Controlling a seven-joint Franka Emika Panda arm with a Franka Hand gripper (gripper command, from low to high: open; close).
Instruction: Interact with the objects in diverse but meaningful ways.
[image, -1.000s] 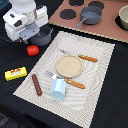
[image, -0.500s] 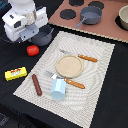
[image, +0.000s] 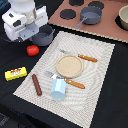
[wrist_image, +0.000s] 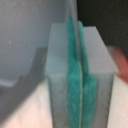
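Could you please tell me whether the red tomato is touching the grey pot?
Apart. The exterior view shows the red tomato on the dark table, with a plain strip of bare surface between it and the grey pot.

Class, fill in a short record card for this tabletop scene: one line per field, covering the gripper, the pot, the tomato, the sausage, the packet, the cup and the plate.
gripper: pads pressed together, holding the grey pot's rim
grey pot: partly behind the arm, at the mat's corner
red tomato: on the dark table, beside the pot
brown sausage: lying on the mat's edge
yellow packet: on the dark table, off the mat
light blue cup: on the mat, near the sausage
plate: mid-mat, between fork and knife
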